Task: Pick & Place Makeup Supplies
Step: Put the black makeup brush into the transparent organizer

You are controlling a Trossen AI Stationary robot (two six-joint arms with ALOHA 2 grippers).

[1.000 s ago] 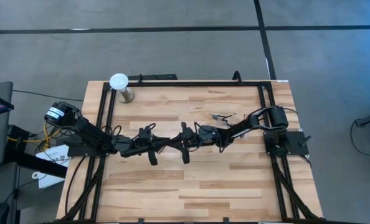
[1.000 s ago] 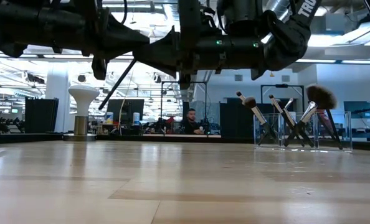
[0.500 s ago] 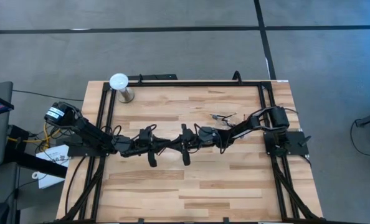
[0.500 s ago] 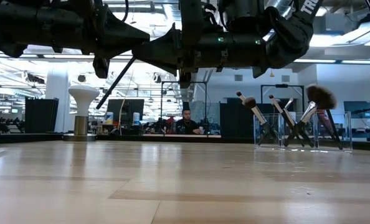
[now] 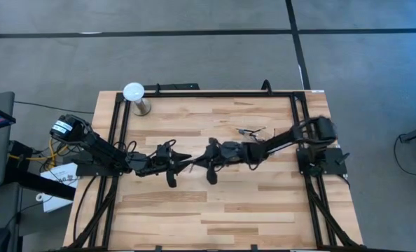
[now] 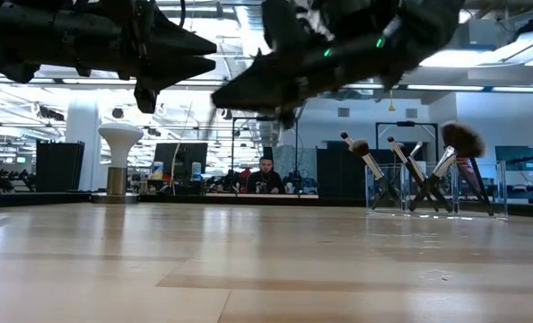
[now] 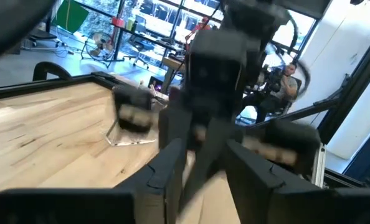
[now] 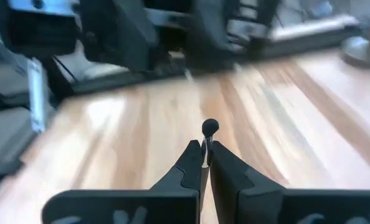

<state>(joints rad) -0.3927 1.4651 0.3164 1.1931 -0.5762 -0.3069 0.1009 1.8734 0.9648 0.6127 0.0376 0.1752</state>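
Above the table's middle my two grippers meet tip to tip. My right gripper (image 8: 205, 149) (image 5: 199, 162) is shut on a thin dark makeup brush (image 5: 188, 165), whose round end (image 8: 209, 127) shows just past its fingertips. My left gripper (image 7: 205, 163) (image 5: 183, 158) is open. Its two fingers stand on either side of the right gripper's tips and the brush. More brushes stand upright in a clear holder (image 6: 432, 184) (image 5: 251, 131) at the far right. My right gripper pinches the brush's thin handle (image 8: 205, 144) between its two fingertips. The fingers come from the table's right, slanting a little downward. The brush is lifted clear of the table. The fingers have the brush near its round end.
A white globe on a metal base (image 5: 134, 92) (image 6: 120, 144) stands at the far left corner. The bare wooden tabletop (image 5: 215, 210) lies below and in front of the arms. A person (image 6: 265, 177) sits in the room beyond the far edge.
My left gripper has opened and let go of the brush, staying in place. My right gripper has tipped its fingers downward while its wrist rose a little. The brush, which slanted down below the left gripper, has swung with the right gripper's fingers.
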